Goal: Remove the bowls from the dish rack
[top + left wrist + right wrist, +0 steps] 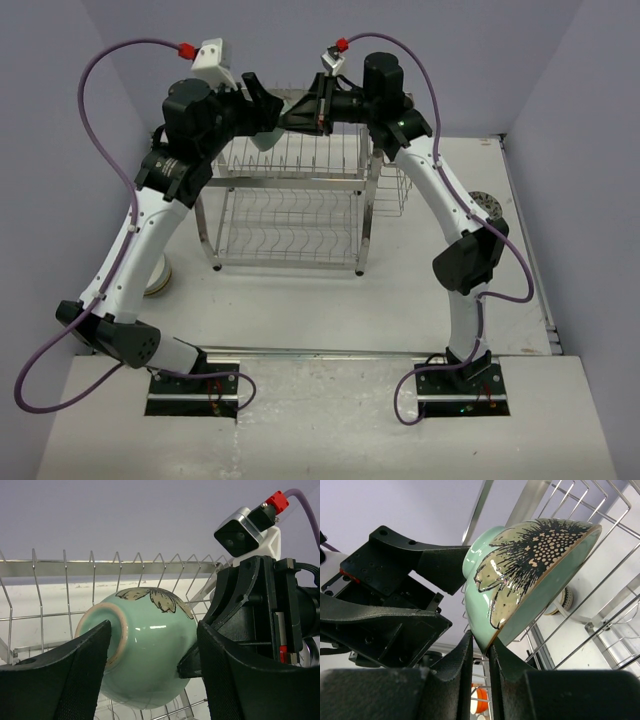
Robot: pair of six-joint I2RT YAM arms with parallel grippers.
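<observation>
A mint-green bowl (pixel 298 103) with a dark leaf pattern hangs on its side above the top tier of the steel wire dish rack (pixel 290 182). My right gripper (pixel 481 642) is shut on the bowl's rim (pixel 530 565); it also shows in the top view (pixel 315 108). My left gripper (pixel 154 630) is open, with one jaw by the bowl's foot and the other by its rim side; the bowl (pixel 145 675) lies between them. In the top view the left gripper (pixel 268 105) faces the right one. The other bowls are not seen in the rack.
A pale bowl (pixel 158 278) sits on the table left of the rack, partly behind the left arm. A round patterned dish (pixel 490 205) sits at the right. The wire side basket (pixel 395 190) hangs on the rack's right end. A dotted bowl (pixel 565 600) shows below the rack wires.
</observation>
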